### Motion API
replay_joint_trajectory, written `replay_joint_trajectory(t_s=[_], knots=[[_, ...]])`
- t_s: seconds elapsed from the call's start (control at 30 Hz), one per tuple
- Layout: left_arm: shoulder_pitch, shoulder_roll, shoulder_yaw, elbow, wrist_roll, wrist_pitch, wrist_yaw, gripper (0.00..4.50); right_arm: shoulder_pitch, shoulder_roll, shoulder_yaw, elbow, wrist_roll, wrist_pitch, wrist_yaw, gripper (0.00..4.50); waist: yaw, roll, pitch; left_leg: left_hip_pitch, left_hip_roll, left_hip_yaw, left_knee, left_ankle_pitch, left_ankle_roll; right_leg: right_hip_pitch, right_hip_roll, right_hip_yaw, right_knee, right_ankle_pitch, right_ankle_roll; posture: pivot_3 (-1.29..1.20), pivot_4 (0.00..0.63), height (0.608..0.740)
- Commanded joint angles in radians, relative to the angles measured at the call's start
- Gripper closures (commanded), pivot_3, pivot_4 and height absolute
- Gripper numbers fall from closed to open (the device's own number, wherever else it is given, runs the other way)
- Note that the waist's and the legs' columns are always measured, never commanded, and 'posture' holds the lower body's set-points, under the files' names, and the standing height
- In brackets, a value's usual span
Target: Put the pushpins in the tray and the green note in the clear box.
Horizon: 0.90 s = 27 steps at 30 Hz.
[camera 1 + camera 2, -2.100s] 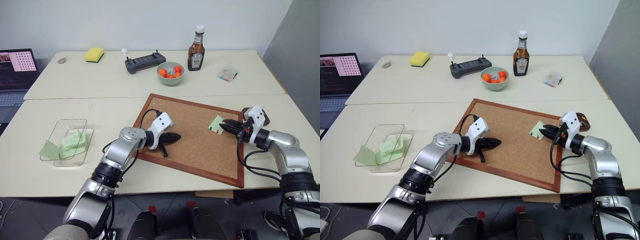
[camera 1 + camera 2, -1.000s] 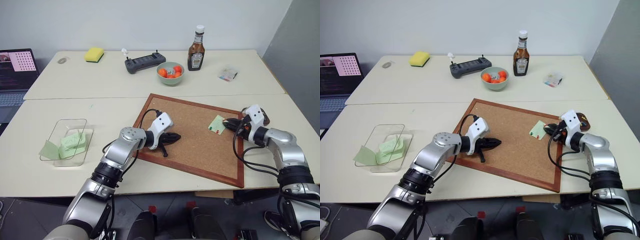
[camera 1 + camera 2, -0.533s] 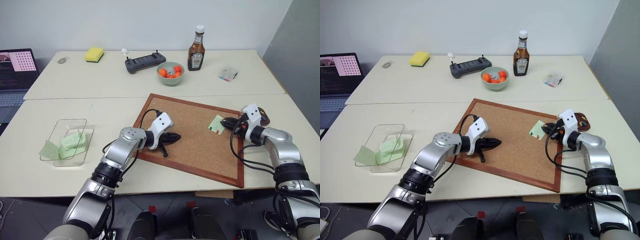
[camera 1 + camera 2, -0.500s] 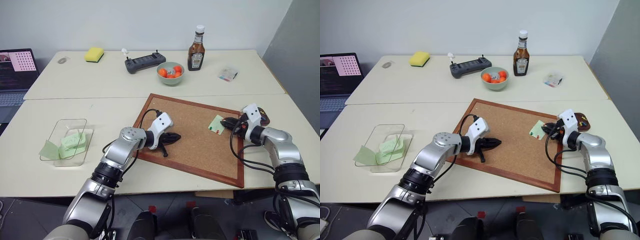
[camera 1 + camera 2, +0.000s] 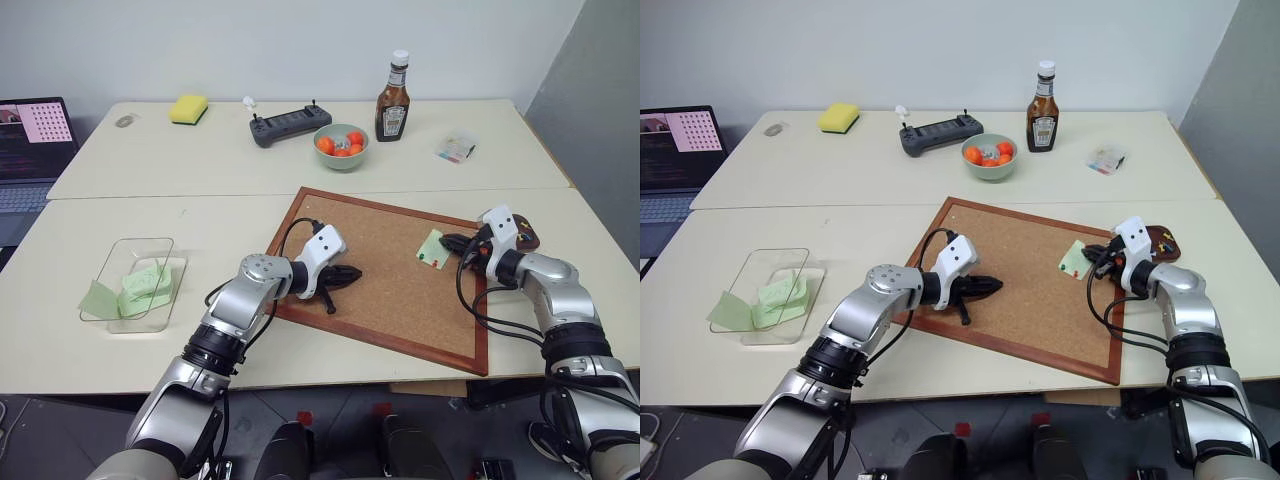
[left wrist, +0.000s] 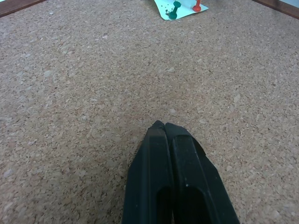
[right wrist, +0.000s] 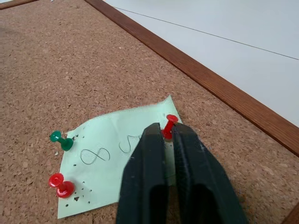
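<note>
The cork board lies on the near table, its wooden frame running close behind the right gripper, with bare pale table beyond that edge. The middle of the board is open cork. The green note sits at the board's right side, held by a green pin and a red pushpin at one end. A second red pushpin stands at the note's other end, and the right gripper's fingers are closed on it, squeezing its stem between their tips. The left gripper rests over bare cork near the board's left side, fingers pressed together and empty, well apart from the note. The brown tray sits just beside the right arm off the board's right edge. The clear box lies far left, with green slips inside.
</note>
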Motion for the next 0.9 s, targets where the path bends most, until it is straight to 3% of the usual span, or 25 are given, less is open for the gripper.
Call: replay_joint_trajectory(t_s=[0.03,0.73,0.9], knots=[[-0.001,0.005,0.002,-0.018,0.013,0.001,0.006,4.5,-0.026,-0.004,-0.011,-0.005,0.01,-0.022,0.006,4.46,0.0,0.0,0.0,0.0,0.0,0.0,0.0,0.0,0.0,0.0,0.0,0.0,0.0,0.0,0.0,0.0,0.15,0.74],[-0.003,0.006,-0.006,-0.011,0.02,0.0,0.005,4.5,-0.044,0.007,-0.133,-0.065,0.129,0.113,-0.088,4.46,0.0,0.0,0.0,0.0,0.0,0.0,0.0,0.0,0.0,0.0,0.0,0.0,0.0,0.0,0.0,0.0,0.15,0.74],[0.002,0.011,-0.009,-0.022,0.019,0.003,-0.002,4.5,-0.022,-0.013,-0.178,-0.121,0.082,0.055,-0.262,4.46,0.0,0.0,0.0,0.0,0.0,0.0,0.0,0.0,0.0,0.0,0.0,0.0,0.0,0.0,0.0,0.0,0.15,0.74]])
